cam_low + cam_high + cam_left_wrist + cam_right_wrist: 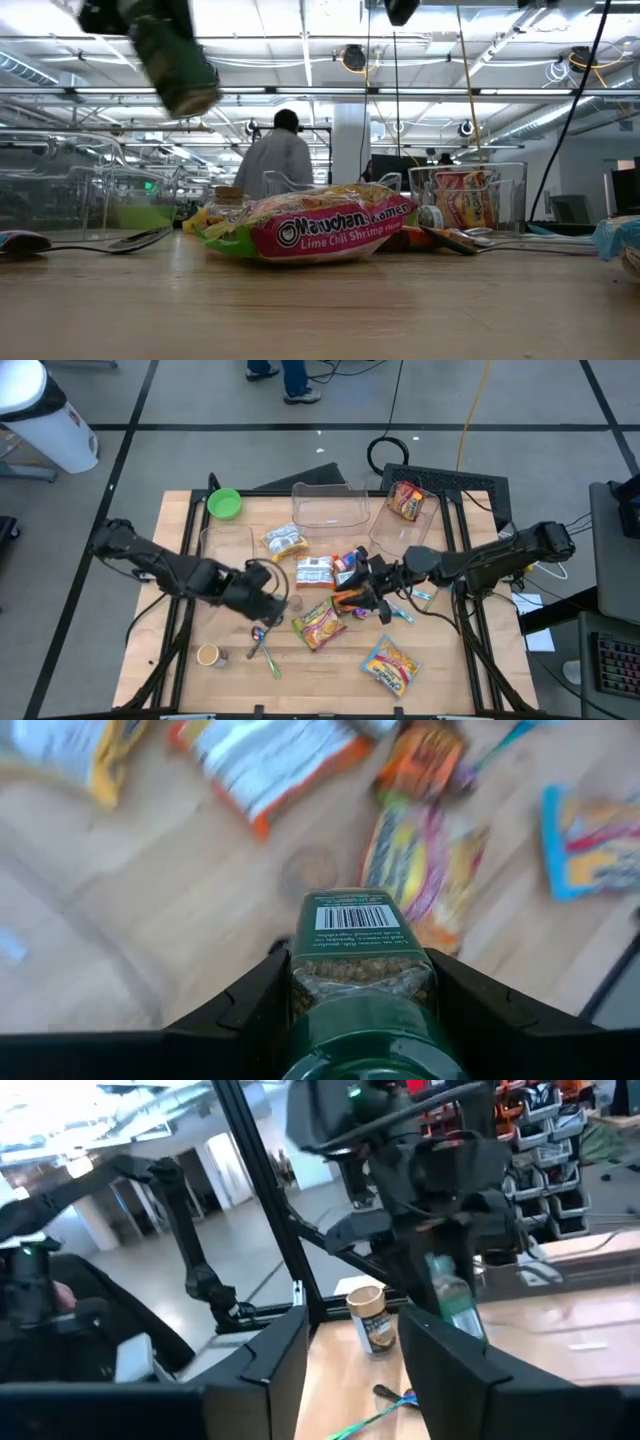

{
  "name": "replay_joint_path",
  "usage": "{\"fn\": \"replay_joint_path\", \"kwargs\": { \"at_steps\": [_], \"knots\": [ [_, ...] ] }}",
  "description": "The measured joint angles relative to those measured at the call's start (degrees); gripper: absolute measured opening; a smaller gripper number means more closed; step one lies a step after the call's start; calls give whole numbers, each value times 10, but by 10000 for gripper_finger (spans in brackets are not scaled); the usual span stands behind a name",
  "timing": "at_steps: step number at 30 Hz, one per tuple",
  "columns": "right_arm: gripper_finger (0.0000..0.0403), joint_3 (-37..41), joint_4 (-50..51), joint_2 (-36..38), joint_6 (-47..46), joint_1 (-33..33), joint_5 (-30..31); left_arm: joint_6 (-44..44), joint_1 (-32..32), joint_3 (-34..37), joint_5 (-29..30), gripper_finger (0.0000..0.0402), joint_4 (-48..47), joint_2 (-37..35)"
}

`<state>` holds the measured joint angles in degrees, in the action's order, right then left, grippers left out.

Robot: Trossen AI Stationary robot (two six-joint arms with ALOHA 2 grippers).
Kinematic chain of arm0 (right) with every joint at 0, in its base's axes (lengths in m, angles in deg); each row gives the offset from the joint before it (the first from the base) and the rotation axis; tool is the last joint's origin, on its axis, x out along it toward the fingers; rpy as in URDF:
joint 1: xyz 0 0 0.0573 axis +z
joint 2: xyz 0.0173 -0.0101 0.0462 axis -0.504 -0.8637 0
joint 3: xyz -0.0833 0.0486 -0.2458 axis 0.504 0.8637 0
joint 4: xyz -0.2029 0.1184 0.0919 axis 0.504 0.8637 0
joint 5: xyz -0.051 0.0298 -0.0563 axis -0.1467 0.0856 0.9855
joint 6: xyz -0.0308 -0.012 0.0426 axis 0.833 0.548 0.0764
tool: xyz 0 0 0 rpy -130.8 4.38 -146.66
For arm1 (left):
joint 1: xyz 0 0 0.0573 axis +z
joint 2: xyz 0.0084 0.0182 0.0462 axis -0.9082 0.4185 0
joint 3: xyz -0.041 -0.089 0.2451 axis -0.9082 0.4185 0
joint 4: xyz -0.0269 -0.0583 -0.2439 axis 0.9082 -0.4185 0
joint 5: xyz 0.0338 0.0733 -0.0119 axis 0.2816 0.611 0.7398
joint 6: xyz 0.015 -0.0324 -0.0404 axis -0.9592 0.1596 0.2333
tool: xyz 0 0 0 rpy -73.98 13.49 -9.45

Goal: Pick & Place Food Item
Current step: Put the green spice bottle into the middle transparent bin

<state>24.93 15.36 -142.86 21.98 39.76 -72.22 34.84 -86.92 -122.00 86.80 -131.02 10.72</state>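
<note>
The left claw (355, 990) grips a green-lidded jar (352, 960) of dried herbs; the right claw (350, 1345) stands open.

Two dark jointed arms (160, 565) — black cables, matte angular jaws

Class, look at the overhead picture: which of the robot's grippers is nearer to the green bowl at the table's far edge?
Left. The left gripper, holding a green jar, sits below the green bowl; the right gripper is farther across the table.
</note>
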Motion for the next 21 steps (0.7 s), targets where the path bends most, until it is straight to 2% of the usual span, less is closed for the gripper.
{"fn": "replay_joint_path", "kwargs": {
  "at_steps": [4, 9, 15, 21],
  "knots": [
    [190, -72, 102, 0, 55, 0, 9, -55, 39, 0, 0, 203, 71, 0],
    [230, -141, 223, 0, 149, 8, 70, -93, 87, 0, -1, 203, 129, 0],
    [265, -152, 251, 0, 199, 20, 140, -130, 132, 0, -24, 203, 208, 2],
    [274, -151, 292, -9, 214, 22, 184, -142, 164, 0, -46, 203, 276, 5]
  ]
}}
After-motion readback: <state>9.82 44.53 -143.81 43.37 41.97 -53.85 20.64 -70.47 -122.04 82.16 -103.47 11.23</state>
